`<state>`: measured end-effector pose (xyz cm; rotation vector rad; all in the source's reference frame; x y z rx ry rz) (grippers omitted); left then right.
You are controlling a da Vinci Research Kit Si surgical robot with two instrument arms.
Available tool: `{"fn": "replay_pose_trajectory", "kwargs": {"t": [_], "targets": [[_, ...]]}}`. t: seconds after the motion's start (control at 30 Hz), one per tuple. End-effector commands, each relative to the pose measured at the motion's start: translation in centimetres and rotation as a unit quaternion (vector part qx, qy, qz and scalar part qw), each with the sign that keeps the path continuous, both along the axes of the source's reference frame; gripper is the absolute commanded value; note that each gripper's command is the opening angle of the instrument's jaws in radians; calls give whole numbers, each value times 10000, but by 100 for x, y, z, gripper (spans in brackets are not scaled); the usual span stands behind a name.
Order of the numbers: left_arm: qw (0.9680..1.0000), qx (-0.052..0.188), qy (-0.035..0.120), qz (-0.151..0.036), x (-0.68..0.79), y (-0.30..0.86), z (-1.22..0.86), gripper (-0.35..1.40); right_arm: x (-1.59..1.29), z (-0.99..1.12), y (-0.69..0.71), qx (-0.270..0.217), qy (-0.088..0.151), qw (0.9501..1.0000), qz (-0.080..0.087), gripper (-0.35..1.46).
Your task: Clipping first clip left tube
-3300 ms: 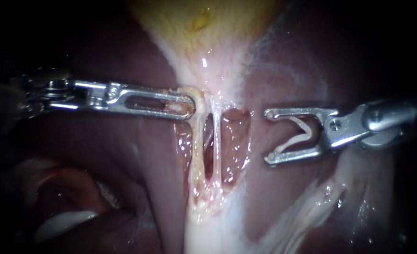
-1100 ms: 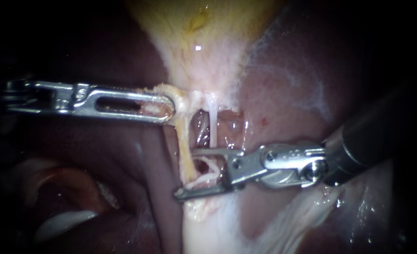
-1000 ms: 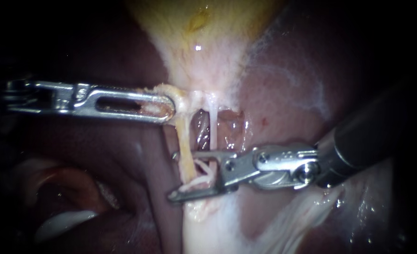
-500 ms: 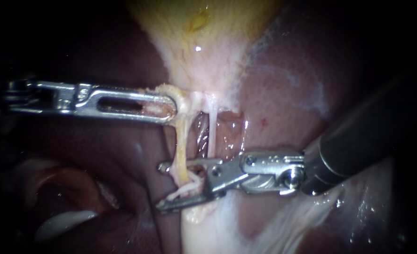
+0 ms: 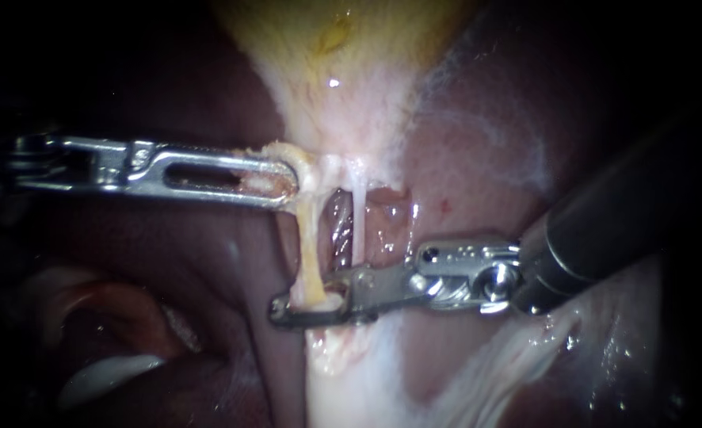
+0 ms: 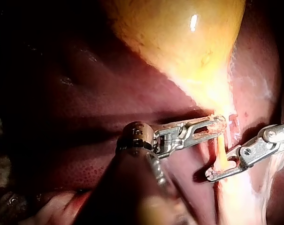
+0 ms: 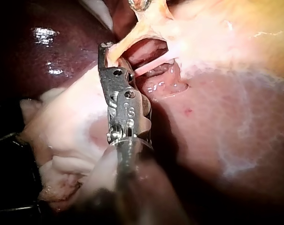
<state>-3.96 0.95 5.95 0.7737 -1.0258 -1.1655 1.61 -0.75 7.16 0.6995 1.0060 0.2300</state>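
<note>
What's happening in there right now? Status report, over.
Left instrument shut on gallbladder neck. Right instrument shut on left tube. Right tube close beside those jaws.

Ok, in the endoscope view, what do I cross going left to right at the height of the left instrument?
left instrument → left tube → right tube → liver → shaft of the right instrument

Lit tissue ringed by darkness
Dark red liver [image 5: 478,182] is spread behind the right instrument [image 5: 281,309]; wet glints are caught near its jaws, and the edges are lost in black.
</note>
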Motion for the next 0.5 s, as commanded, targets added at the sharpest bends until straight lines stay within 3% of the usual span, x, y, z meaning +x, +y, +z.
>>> {"fn": "replay_pose_trajectory", "kwargs": {"t": [0.03,0.5], "targets": [[10000,0,-3,2,0,0,0,-35,0,-2,-1,-5,-11,10000,-3,-35],[10000,1,-4,3,0,0,0,-35,-1,-3,-1,-2,-8,10000,-5,-35]]}}
